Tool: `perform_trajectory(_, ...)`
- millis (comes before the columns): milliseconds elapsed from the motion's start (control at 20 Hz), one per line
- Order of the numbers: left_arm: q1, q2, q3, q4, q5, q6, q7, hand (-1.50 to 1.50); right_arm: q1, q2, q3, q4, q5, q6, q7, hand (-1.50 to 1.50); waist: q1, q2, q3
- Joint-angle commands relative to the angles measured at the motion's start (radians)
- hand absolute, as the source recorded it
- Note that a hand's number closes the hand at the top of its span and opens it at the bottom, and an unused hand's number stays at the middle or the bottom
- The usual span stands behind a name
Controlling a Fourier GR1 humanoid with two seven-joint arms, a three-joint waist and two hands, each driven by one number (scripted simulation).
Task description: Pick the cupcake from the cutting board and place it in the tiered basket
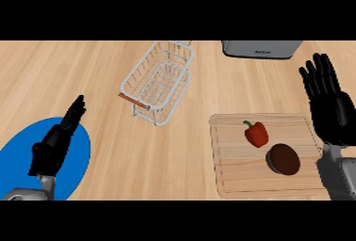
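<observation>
On the cutting board [236, 181], we are seeing a red pepper [256, 133] lying just beside the dark brown cupcake [284, 159]. We are holding the left hand [55, 141] and right hand [332, 108] open, fingers straight, touching nothing. We are viewing the tiered basket [158, 84] well apart on the counter [76, 70].

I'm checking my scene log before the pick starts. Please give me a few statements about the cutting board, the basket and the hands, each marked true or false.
1. The cupcake sits on the cutting board. True.
2. A red pepper lies in the tiered basket. False: it lies on the board, beside the cupcake.
3. The right hand holds the cupcake. False: it is open, fingers straight, at the board's right edge.
4. The left hand shows over a blue plate. True.
5. The basket holds nothing visible. True.
</observation>
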Motion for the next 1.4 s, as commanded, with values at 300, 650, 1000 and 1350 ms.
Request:
perform_trajectory(300,0.013,-0.036,0.072,-0.014,0.111,-0.009,0.068,0.0,0.172,-0.054,-0.01,0.111,0.437,-0.434,0.082,1.5,-0.102,0.043,0.008)
perform_trajectory(650,0.002,-0.052,0.075,-0.031,0.188,-0.066,0.128,0.0,0.254,0.287,0.005,0.068,0.634,-0.969,0.054,-1.5,-0.035,0.004,0.036)
perform_trajectory(1000,-0.021,-0.029,0.087,-0.066,0.185,-0.057,0.178,0.0,0.399,0.152,0.047,0.094,0.998,-0.85,0.39,-1.5,-0.038,0.008,0.025)
perform_trajectory(1350,-0.034,-0.031,0.082,-0.053,0.18,-0.063,0.173,0.0,0.458,0.113,0.159,0.085,1.1,-0.47,0.685,-1.5,-0.011,0.018,0.021)
